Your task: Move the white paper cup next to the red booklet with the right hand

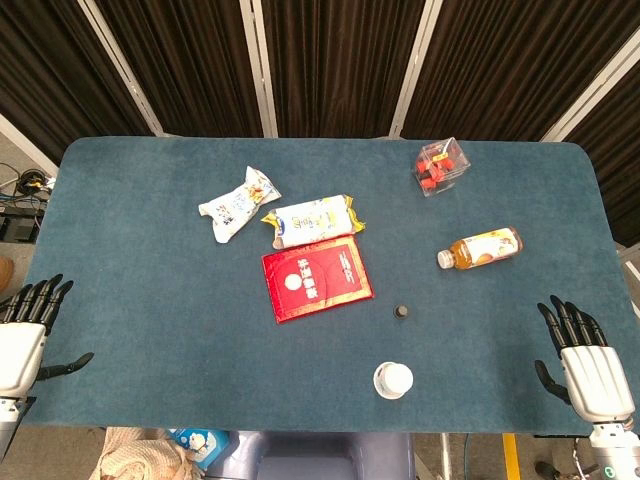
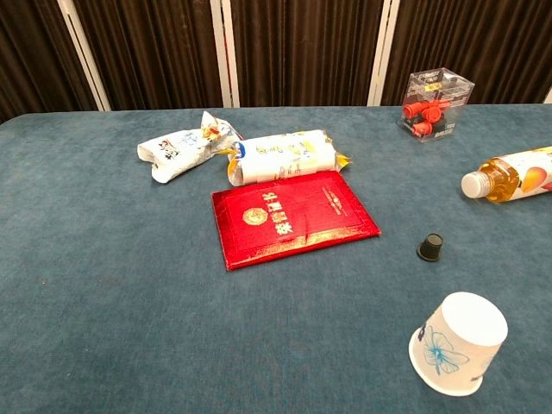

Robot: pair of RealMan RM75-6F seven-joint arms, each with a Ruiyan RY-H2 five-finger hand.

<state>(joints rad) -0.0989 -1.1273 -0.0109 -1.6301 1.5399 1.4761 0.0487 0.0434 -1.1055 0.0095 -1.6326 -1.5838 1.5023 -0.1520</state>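
We have not begun: our right hand (image 1: 588,372) hangs empty with fingers spread, well apart from the upturned paper cup (image 1: 393,380), itself well away from the red booklet (image 1: 316,279).

Blue felt-covered table (image 1: 150,330) below me. My left hand (image 1: 25,335) sits at the near left edge, fingers spread, holding nothing. My right hand (image 1: 585,360) sits at the near right edge, likewise spread and free. White paper cup (image 1: 393,380) stands near the front edge, well apart from the flat red booklet with gold print (image 1: 316,279) at centre. Small dark cap (image 1: 401,312) lies between them. Two white snack packets (image 1: 238,204) (image 1: 312,220) lie just beyond the booklet. Orange juice bottle (image 1: 481,249) lies on its side. Clear plastic box with red pieces (image 1: 441,166) stands farther back.
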